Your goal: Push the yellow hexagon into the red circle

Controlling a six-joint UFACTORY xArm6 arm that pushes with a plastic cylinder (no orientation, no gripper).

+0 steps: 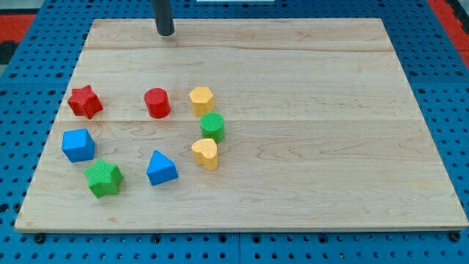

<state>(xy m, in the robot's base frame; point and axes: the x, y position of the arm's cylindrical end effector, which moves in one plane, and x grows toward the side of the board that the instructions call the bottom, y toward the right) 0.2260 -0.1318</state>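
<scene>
Rod tip [165, 33] at board's top edge, touching no block (no jaws to open). Yellow hexagon [201, 99] well below-right; red circle [157, 103] near its left.

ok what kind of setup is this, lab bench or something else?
Probably a lab tabletop pushing rig: a bare wooden board on a blue perforated base, small coloured blocks such as the yellow hexagon and red circle, and my tip near the view's top.
</scene>
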